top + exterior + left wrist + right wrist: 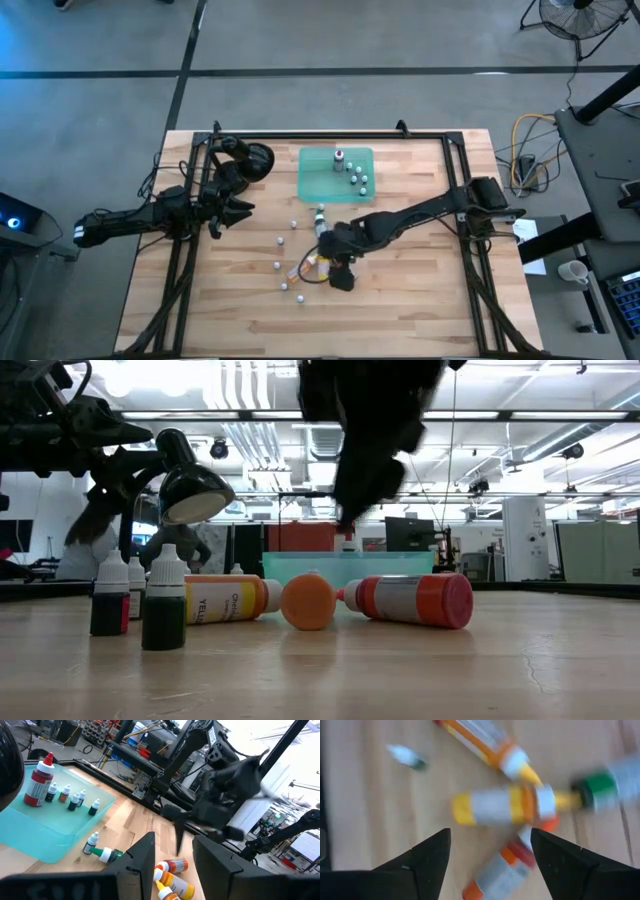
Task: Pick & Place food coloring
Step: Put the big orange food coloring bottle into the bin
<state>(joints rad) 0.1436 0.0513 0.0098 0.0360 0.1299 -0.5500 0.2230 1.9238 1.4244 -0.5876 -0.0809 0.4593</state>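
The food coloring, a cluster of slim plastic bottles in orange, yellow and green point(322, 262), lies toppled on the pale wooden bench point(420, 310) near its middle, just on the near side of the flat translucent green tray point(322, 182). In the right wrist view a yellow-ended bottle with a pale label point(502, 806) lies flat, an orange-capped bottle point(485, 742) beside it and a green-capped bottle point(605, 785) at its tip. Tiny white-capped bottles point(283, 240) are scattered over the wood to the left of the cluster. Inside the tray stand a larger red bottle with a red tip point(39, 782) and a few small white-capped ones point(75, 801).

The right end effector point(490, 847) hovers directly above the toppled cluster, its two dark fingers spread wide, gripping nothing. The left end effector point(172, 855) waits over the left part of the bench beside a black desk lamp point(252, 160), its fingers apart and empty, pointed toward the bottles.
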